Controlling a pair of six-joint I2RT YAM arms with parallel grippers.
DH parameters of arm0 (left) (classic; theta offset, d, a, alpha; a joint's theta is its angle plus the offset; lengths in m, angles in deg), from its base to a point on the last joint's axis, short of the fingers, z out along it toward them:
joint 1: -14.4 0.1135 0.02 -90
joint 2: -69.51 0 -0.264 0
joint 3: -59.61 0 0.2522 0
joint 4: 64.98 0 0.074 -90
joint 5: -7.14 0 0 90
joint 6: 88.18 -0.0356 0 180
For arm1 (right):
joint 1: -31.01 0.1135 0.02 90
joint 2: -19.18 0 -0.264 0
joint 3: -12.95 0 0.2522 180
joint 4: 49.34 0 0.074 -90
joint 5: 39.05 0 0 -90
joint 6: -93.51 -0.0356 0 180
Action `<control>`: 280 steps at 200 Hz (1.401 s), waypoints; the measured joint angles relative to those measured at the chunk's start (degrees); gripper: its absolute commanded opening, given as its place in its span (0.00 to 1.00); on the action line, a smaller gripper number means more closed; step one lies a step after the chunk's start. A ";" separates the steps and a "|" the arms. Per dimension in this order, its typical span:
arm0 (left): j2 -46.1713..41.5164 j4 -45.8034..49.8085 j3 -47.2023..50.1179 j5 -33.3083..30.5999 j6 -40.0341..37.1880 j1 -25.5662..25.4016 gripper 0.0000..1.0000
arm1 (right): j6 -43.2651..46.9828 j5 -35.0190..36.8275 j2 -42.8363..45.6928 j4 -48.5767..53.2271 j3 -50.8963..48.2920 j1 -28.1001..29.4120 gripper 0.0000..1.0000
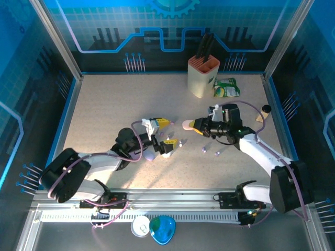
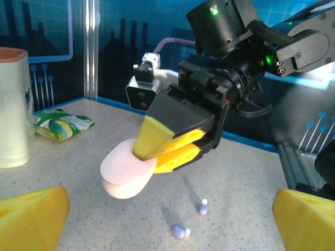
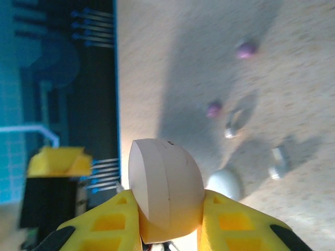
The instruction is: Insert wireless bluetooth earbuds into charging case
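My left arm reached in from the near left corner. Close beside it a pale pebble (image 1: 150, 156) sat on the tabletop (image 1: 104, 110). Down at the near edge, in front of my bases, lay a white disc (image 1: 140, 226) with a blue piece (image 1: 162, 229) touching its right side.

My left hand (image 1: 168, 133) was over the middle of the tabletop, its yellow fingers (image 2: 31, 217) spread wide and gripping nothing. It pointed straight at my right hand (image 1: 192, 125).

Just right of it was the case (image 1: 186, 124), pink and rounded. It was pinched at its right end between the yellow fingers (image 3: 112, 222) of my right hand, which was clamped shut on it. The rounded end stuck out toward my left hand. From my right wrist I saw a thin seam running round the case (image 3: 165, 188). It was clear of the tabletop.

The earbuds (image 1: 203, 150) lay loose on the tabletop, outside the case. They were near my right hand, on its near side. Two lilac ones (image 2: 203, 208) lay close together below the case in my left wrist view. My right wrist view caught more earbuds (image 3: 245, 49) scattered apart, some pinkish and some pale. They were too blurred to tell which way they lay.

At the back, right of centre, stood a knife block (image 1: 203, 76) with dark handles poking up. A green packet (image 1: 226, 88) lay just beside it on the right. Near the right edge sat a small dark round thing (image 1: 266, 109).
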 measured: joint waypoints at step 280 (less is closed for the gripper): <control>-5.11 87.73 -20.74 -43.52 32.06 7.93 0.99 | 19.80 20.04 -17.90 5.86 16.24 1.03 0.72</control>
